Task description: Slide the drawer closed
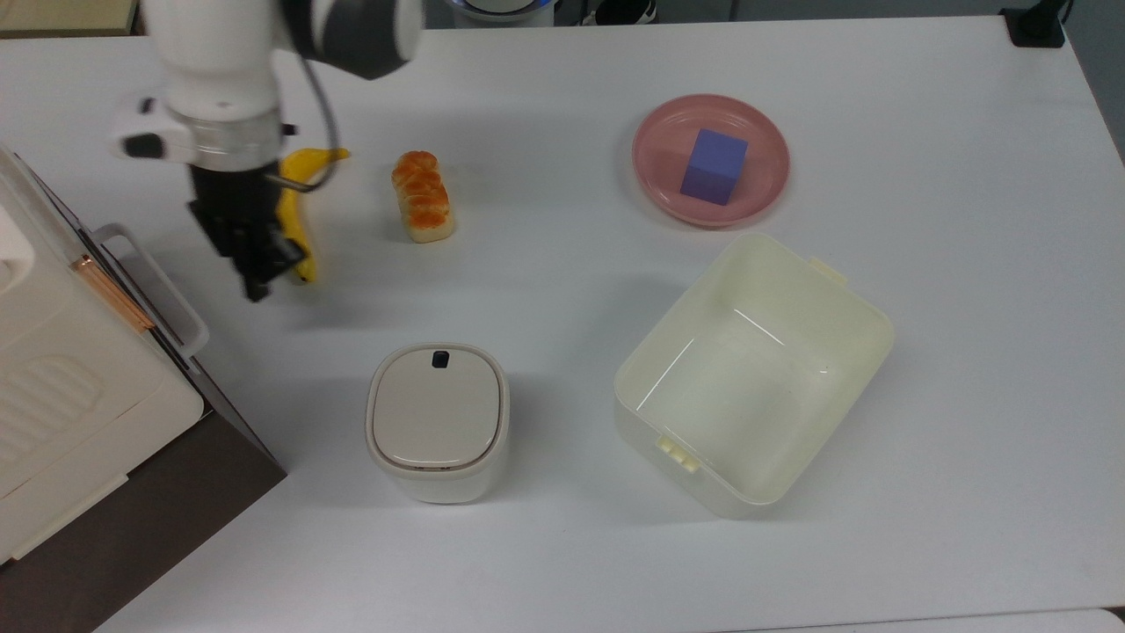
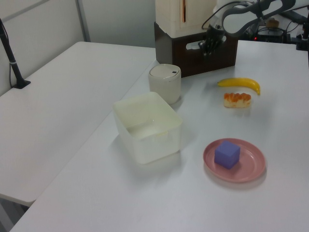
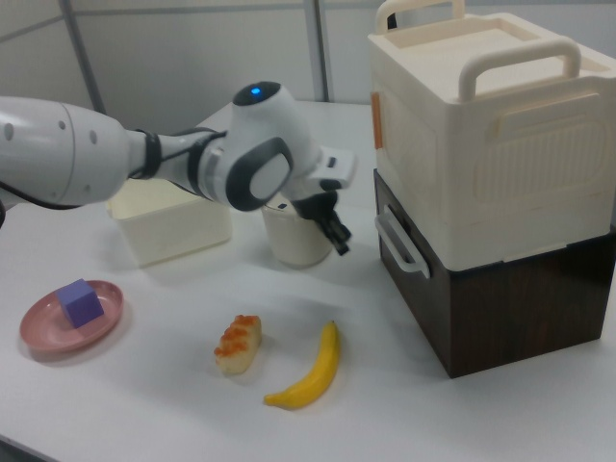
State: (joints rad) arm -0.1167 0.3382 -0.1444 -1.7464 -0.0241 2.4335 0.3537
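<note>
The drawer (image 3: 412, 229) sits in the dark brown cabinet (image 3: 510, 308), its dark front level with the cabinet face in the right view. Its white loop handle (image 1: 151, 286) sticks out at the top view's left and also shows against the cabinet front as the handle (image 2: 195, 47). My gripper (image 1: 260, 283) hangs shut with nothing in it, to the right of the handle in the top view and clear of it. The gripper (image 3: 339, 239) hovers above the table, a short gap from the drawer front. It covers part of the banana in the top view.
A cream lidded box (image 3: 491, 144) rests on the cabinet. A banana (image 1: 305, 162) and a bread piece (image 1: 423, 196) lie near the gripper. A small white lidded bin (image 1: 437, 420), a cream tub (image 1: 844, 290) and a pink plate (image 1: 668, 185) with a purple cube (image 1: 714, 166) stand further right.
</note>
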